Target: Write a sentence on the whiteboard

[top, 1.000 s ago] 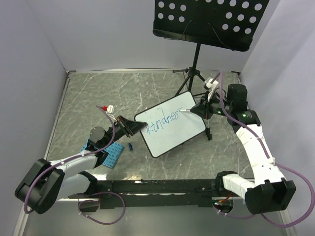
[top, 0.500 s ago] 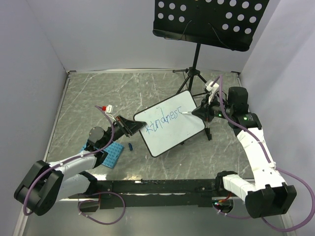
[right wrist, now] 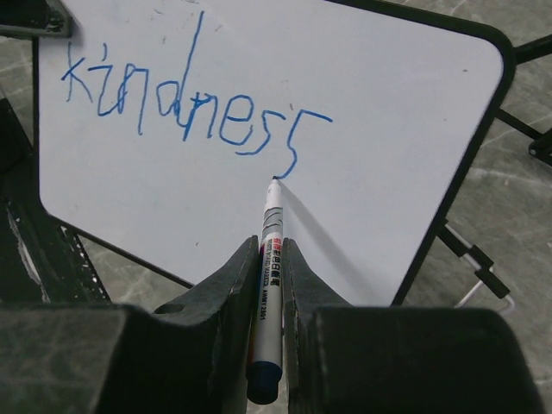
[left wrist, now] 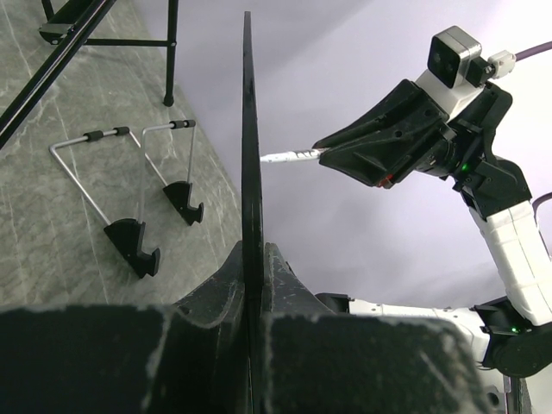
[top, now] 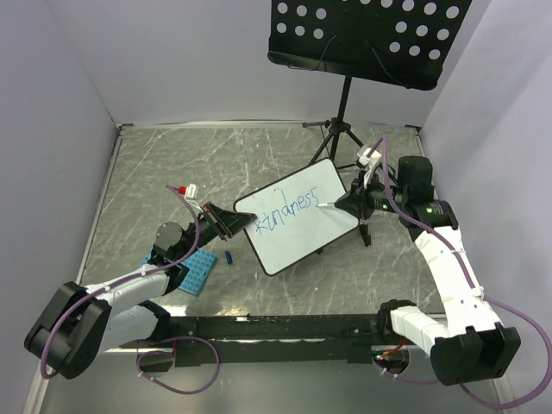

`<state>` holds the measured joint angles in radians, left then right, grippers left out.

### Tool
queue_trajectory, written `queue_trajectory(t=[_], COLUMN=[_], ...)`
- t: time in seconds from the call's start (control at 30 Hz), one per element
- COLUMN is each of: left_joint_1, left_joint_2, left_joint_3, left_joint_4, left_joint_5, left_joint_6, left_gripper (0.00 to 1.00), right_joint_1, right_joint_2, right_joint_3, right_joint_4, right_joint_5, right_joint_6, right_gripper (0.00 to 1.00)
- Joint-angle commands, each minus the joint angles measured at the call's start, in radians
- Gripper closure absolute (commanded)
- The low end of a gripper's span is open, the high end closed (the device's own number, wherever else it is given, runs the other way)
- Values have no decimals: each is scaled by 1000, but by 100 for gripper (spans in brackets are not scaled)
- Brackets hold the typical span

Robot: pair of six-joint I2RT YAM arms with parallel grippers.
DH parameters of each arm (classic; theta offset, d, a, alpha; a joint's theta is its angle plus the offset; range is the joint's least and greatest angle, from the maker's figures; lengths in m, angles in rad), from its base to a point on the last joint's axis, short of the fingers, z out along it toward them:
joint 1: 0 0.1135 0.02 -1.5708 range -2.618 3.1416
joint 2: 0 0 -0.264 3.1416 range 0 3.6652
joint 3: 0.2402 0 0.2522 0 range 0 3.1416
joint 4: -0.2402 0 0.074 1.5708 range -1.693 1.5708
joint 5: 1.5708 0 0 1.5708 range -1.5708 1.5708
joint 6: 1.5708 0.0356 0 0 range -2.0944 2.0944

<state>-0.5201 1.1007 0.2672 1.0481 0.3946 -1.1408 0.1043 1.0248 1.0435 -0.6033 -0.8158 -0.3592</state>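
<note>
Even soft light, sharp views, faint shadows.

The left arm (top: 129,297) and right arm (top: 450,263) are built alike: smooth white shell links between bulky black joint housings. A purple cable (top: 199,233) loops loosely along each, held by small white ties. The left gripper (top: 237,222) and right gripper (top: 340,201) are matte black wedges tapering to thin fingers. A white boxy camera (left wrist: 454,53) tops the right wrist, where a green light (left wrist: 467,166) glows. Both bases sit on a black rail (top: 276,326) at the table's near edge.
</note>
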Motion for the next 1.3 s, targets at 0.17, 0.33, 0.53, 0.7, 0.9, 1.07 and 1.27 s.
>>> queue_trajectory(t=[0.17,0.33,0.53,0.7,0.9,1.07,1.27], left_joint_1=[2,2,3,5,5,5,3], left_joint_2=[-38,-61,-62,-67,-81,-81,-71], left_joint_3=[18,15,6,0,1,0,0], left_joint_4=[179,153,168,175,155,155,165], left_joint_5=[1,3,10,10,3,-5,0], left_joint_6=[-27,-16,-22,-28,-31,-40,-45], left_gripper=[99,99,99,99,99,99,99], right_joint_1=[21,20,15,-3,-17,-26,-37], right_joint_2=[-28,-89,-121,-135,-144,-149,-161], right_joint_3=[131,155,96,58,55,50,30], right_joint_4=[-26,-23,8,45,43,56,57], right_joint_5=[-128,-129,-91,-86,-86,-82,-83], right_joint_6=[38,58,55,74,65,66,60], right_gripper=[100,100,100,100,100,100,100])
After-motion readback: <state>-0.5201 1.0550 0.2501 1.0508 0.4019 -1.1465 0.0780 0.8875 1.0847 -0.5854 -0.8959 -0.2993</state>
